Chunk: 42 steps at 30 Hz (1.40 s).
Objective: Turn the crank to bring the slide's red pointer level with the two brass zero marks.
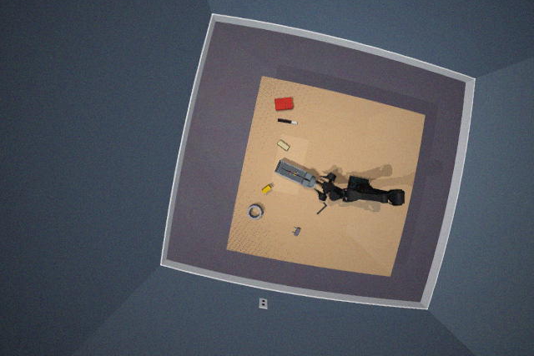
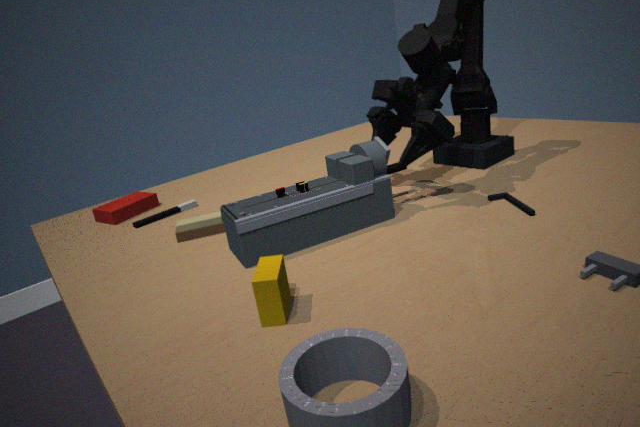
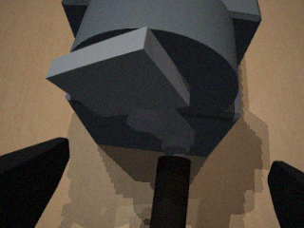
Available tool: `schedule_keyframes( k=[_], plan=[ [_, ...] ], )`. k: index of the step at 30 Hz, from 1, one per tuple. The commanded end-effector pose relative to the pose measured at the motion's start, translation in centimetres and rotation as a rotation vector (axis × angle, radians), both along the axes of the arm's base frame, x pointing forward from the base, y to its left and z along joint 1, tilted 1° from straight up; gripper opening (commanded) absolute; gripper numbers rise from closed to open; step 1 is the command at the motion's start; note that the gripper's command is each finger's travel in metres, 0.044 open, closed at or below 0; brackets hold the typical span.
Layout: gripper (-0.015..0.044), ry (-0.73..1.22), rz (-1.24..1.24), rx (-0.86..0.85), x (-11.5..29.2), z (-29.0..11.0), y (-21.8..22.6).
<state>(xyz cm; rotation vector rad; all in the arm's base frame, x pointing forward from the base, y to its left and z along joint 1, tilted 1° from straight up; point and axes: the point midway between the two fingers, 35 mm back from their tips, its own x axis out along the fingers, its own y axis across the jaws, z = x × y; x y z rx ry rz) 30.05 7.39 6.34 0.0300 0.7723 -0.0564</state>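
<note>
The grey machine (image 1: 294, 172) (image 2: 310, 215) lies on the table. Its crank wheel (image 2: 371, 153) (image 3: 159, 51) is at the end that faces the arm. A dark handle (image 2: 395, 168) (image 3: 167, 209) sticks out from the wheel toward me. On the slide track the red pointer (image 2: 280, 190) sits a short way from the brass zero marks (image 2: 301, 186), on the side away from the crank. My gripper (image 1: 321, 183) (image 2: 405, 145) (image 3: 170, 160) is open and low at the crank end. Its fingers stand on either side of the handle with wide gaps.
A red block (image 1: 284, 103) (image 2: 125, 206), a marker (image 1: 287, 121) (image 2: 164, 213) and a beige block (image 1: 283, 144) (image 2: 199, 226) lie beyond the machine. A yellow block (image 1: 267, 188) (image 2: 271, 290), a grey ring (image 1: 249, 211) (image 2: 341, 334), a hex key (image 1: 321, 208) (image 2: 511, 202) and a grey bracket (image 1: 296, 231) (image 2: 612, 264) lie nearer.
</note>
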Motion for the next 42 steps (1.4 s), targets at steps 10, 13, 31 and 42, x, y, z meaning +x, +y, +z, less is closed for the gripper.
schedule_keyframes(
  k=[10, 13, 31, 42],
  plan=[
    [0.044, 0.004, -0.007, -0.004, -0.1, -2.4, -0.1],
    [0.044, 0.004, -0.007, -0.004, -0.1, -2.9, -0.2],
    [0.0204, 0.004, -0.007, -0.004, -0.3, -4.0, -0.2],
    [0.0, 0.004, -0.007, -0.004, -0.3, -4.0, -0.2]
  ],
)
